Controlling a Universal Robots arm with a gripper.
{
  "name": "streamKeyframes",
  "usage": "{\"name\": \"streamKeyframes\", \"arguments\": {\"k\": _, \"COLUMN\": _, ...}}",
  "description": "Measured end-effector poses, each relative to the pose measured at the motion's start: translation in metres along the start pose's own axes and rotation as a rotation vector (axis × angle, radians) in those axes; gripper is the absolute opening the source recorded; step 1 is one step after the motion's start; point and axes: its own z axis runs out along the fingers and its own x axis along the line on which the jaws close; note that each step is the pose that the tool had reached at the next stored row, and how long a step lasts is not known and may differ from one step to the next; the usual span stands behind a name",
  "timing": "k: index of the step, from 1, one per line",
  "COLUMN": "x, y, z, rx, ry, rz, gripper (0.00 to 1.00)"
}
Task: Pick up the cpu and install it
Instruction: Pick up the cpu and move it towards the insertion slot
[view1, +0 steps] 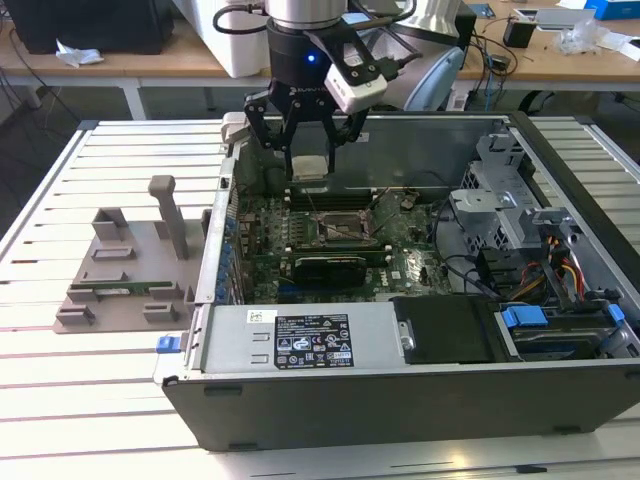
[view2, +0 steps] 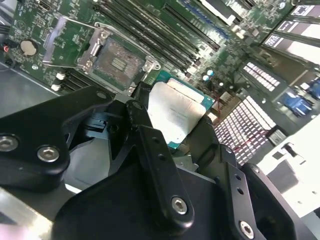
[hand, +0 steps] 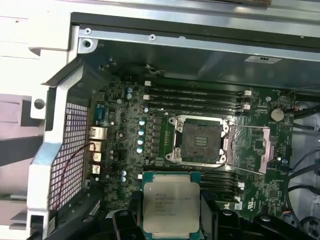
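Grips the cpu (view1: 310, 168) in the claw (view1: 309, 150), fingers (view2: 150, 145) drawn in on two opposite edges and held apart by the width of the chip, carrying the flat square level with its silvery top turned up toward the wrist and a thin green rim showing around it in both wrist views. Hangs inside the open computer case (view1: 400, 410), above the green motherboard (view1: 405, 268), apparently clear of the board and touching nothing beneath. Does not sit over the socket (hand: 200, 141) yet: lies just off one side of it, toward the rear ports. In the exterior view, stands toward the far wall of the case and slightly toward the exterior view's left of the socket, higher than the board. Shows the socket bare, with its metal hold-down frame (hand: 260, 145) swung open and lying flat off the opposite side, not between cpu and socket. Lines up the cpu's edges roughly parallel with the socket's edges in the first wrist view, judging by the two square outlines, leaving mainly a sideways offset and a drop between them. Leaves the grey tray (view1: 130, 270) well apart on the slatted surface (view1: 60, 400), outside the case on the exterior view's left.
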Motion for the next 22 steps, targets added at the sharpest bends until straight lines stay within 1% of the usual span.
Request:
{"name": "streamKeyframes", "arguments": {"k": 5, "x": -0.0108, "y": 0.0052, "z": 0.0037, "rx": 0.0008, "ry": 0.0007, "rz": 0.000, "gripper": 0.55}}
{"name": "streamKeyframes", "arguments": {"k": 13, "x": -0.0198, "y": 0.0094, "z": 0.0099, "rx": 0.0016, "ry": 0.0013, "rz": 0.000, "gripper": 0.55}}
{"name": "streamKeyframes", "arguments": {"k": 17, "x": -0.0247, "y": 0.0116, "z": 0.0145, "rx": 0.0023, "ry": 0.0015, "rz": 0.000, "gripper": 0.55}}
{"name": "streamKeyframes", "arguments": {"k": 22, "x": -0.0290, "y": 0.0136, "z": 0.0190, "rx": 0.0032, "ry": 0.0018, "rz": 0.000, "gripper": 0.55}}
